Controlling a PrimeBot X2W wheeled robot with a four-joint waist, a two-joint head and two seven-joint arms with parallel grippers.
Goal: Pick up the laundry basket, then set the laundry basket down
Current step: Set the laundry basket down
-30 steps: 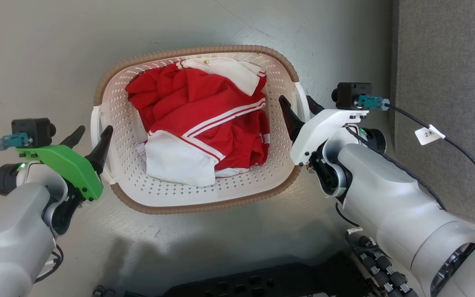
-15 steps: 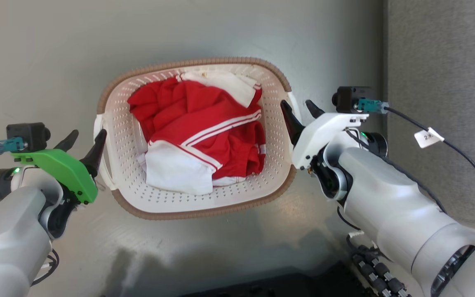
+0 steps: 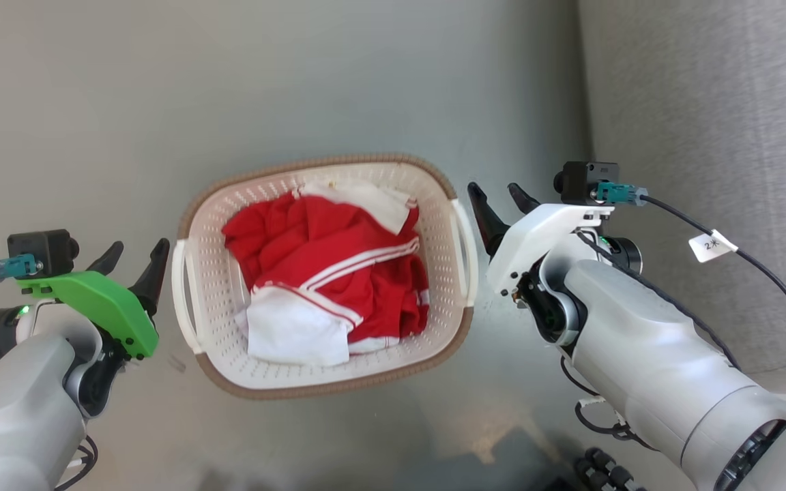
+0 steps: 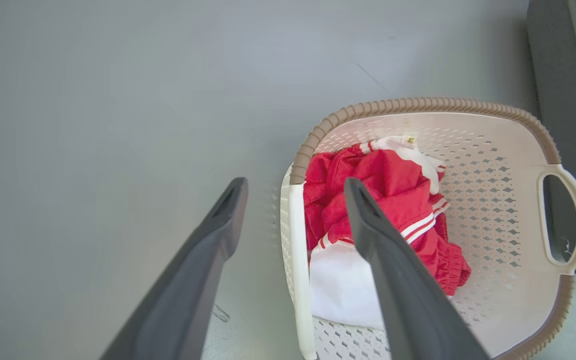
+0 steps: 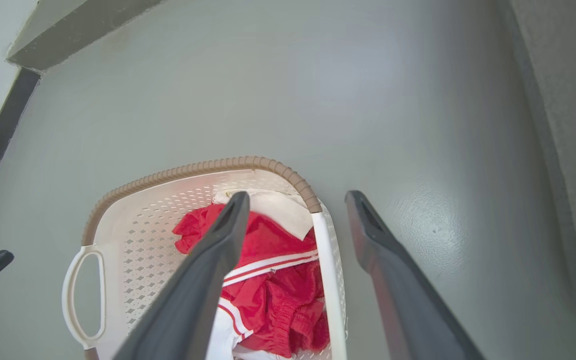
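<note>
Cream laundry basket (image 3: 212, 307) freed: left gripper (image 3: 139, 248), right gripper (image 3: 492, 189) withdrawn.

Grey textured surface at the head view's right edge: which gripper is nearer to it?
Right. The right gripper is at the side of the laundry basket that faces the grey textured surface; the left gripper is at the basket's opposite side.

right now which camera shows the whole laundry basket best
The head view: the laundry basket sits whole, rim and both handles visible. Each wrist view shows the far handle clearly but cuts off the basket's lower part.
</note>
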